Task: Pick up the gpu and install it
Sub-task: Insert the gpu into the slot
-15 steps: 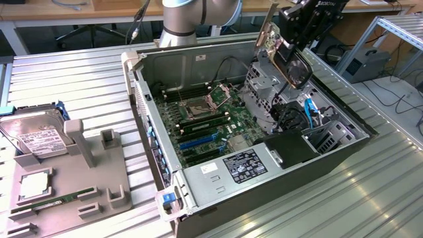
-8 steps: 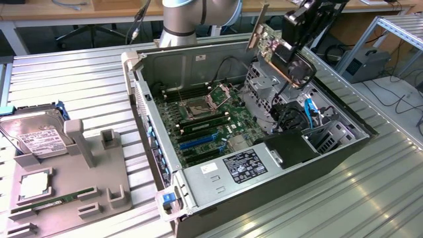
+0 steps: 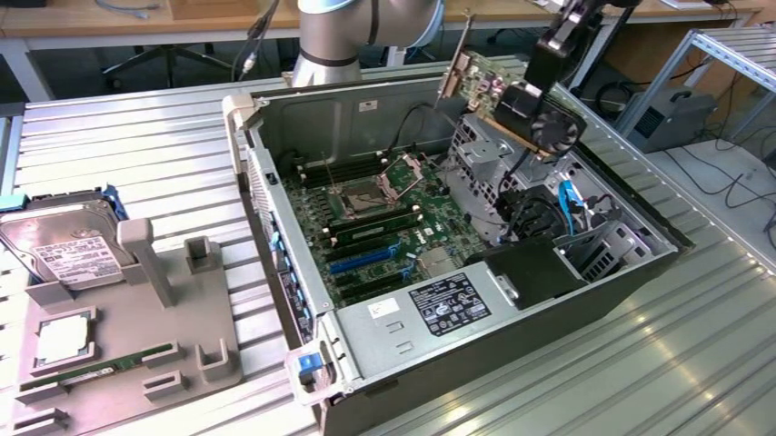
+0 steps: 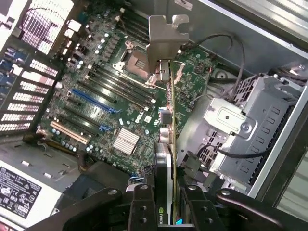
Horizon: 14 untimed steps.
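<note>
The gpu (image 3: 515,104), a green card with a black fan face and a silver bracket, hangs in the air above the open computer case (image 3: 291,300), over the drive-cage side. My gripper (image 3: 546,68) is shut on its upper edge. In the wrist view the gpu (image 4: 166,144) runs edge-on away from my fingers (image 4: 143,207), its bracket (image 4: 163,41) at the far end. Below it lies the green motherboard (image 4: 106,96) with blue and tan expansion slots (image 4: 89,103).
A silver drive cage (image 3: 492,154) and silver power supply (image 3: 442,304) sit inside the case. In the exterior view's left, a grey holder tray (image 3: 134,309) carries a hard drive (image 3: 67,245), a RAM stick (image 3: 104,368) and a CPU.
</note>
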Each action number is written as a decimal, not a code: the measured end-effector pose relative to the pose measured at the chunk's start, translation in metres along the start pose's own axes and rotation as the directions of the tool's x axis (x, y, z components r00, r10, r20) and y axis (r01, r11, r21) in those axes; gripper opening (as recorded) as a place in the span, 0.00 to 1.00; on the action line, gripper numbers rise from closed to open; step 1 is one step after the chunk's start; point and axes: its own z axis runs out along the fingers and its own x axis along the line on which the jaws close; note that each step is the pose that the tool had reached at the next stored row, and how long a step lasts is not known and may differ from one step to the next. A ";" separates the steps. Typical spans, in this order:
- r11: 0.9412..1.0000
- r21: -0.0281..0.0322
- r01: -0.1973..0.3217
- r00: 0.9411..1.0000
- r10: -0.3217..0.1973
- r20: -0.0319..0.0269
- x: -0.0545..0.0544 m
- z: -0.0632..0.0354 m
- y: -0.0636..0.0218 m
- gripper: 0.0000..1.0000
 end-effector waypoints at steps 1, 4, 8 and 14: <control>0.999 0.000 0.039 0.999 -0.039 -0.003 0.000 0.0002 0.0000 0.27; 0.992 0.000 0.123 0.992 -0.123 -0.009 0.000 0.0007 0.0000 0.27; 0.968 0.000 0.251 0.968 -0.251 -0.018 0.000 0.0015 -0.0001 0.27; 0.900 -0.004 0.437 0.899 -0.436 -0.031 0.000 0.0028 -0.0002 0.27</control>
